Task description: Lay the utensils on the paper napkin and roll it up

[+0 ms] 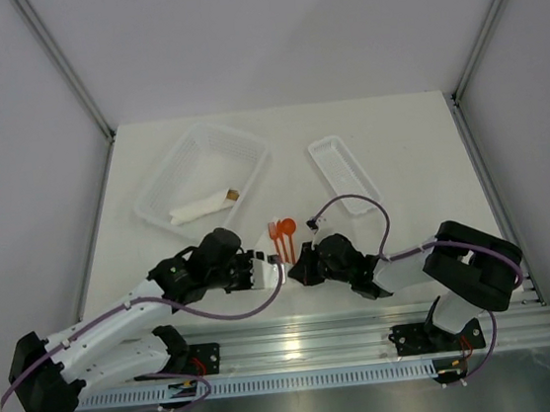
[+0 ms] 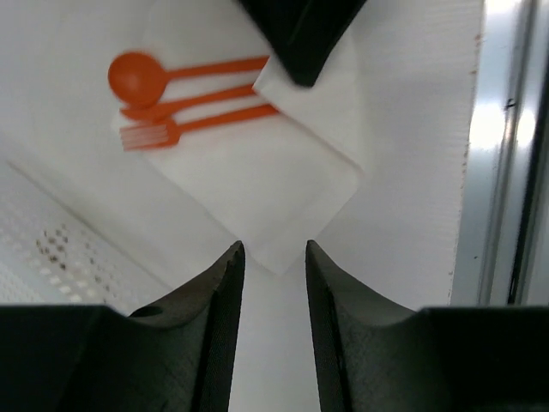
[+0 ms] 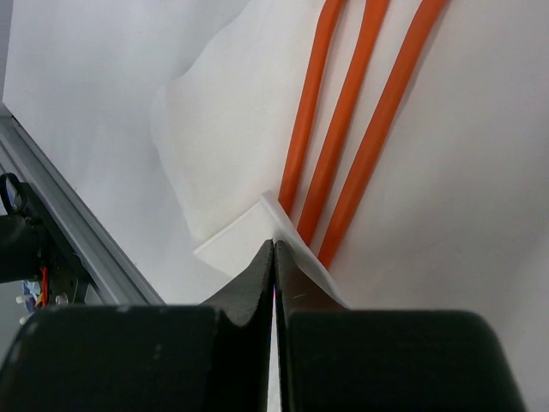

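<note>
I took the napkin [image 2: 257,184] as my reference: it lay flat on the table [image 1: 418,150] just ahead of the two arm bases, turned corner-on like a diamond. The utensils [image 2: 184,99] lay side by side on its far half. The spoon [image 2: 137,77] and the fork [image 2: 146,136] were on the outside, with a third piece between them. All three handles ran across the sheet and all three heads were near one edge. I could not tell whether the heads overhung that edge. The right gripper [image 3: 274,249] was at the napkin corner by the handle ends, its jaws pressed tight together on a flap of paper folded up off the sheet. Its own camera showed the white fold caught at the tips, with the three orange handles just beyond. The left gripper [image 2: 273,251] was above the napkin's left corner, its fingers [image 2: 219,300] a narrow way apart and holding nothing. That corner showed in the gap between them, but the tips were clear of the paper. From above, the two grippers faced each other across the napkin and hid most of it, leaving the utensil heads showing between them. A mesh basket [image 1: 212,158] sat well beyond the napkin to the left, holding a white roll [image 1: 201,209] with a brown tip. A small tray [image 1: 343,173] sat beyond the napkin to the right. The metal rail [image 1: 370,339] ran along the napkin's near side.
</note>
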`<state>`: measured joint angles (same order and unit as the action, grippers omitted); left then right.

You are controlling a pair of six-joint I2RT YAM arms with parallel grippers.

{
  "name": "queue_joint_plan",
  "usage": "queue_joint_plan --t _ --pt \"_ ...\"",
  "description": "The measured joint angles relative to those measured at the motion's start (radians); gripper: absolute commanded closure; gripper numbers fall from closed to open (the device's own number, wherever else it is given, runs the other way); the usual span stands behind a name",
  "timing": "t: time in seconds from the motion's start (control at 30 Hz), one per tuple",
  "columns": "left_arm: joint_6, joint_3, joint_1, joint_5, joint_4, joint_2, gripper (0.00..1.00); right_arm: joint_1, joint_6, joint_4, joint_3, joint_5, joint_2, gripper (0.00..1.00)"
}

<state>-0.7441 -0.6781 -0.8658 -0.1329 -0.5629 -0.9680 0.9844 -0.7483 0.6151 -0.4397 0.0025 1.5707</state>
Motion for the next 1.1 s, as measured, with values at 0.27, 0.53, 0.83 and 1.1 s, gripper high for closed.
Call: queue_joint_plan --t 0.27,0.53,0.83,1.1 --pt "-0.059 0.063 -0.083 -0.149 0.17 -0.142 0.62 -0.023 -0.003 0.008 0.0 -0.039 0.0 1.0" --pt "-0.053 0.121 -0.088 -0.169 0.318 -0.234 0.64 -0.051 -0.036 0.018 -0.014 -0.081 0.026 1.0" --pt "-0.045 0.083 -0.088 -0.189 0.269 -0.303 0.68 -0.051 -0.06 0.024 -0.041 -0.102 0.066 1.0" --pt "-0.003 -0.021 -0.088 -0.188 0.218 -0.401 0.74 -0.052 -0.07 0.023 -0.042 -0.121 0.074 1.0"
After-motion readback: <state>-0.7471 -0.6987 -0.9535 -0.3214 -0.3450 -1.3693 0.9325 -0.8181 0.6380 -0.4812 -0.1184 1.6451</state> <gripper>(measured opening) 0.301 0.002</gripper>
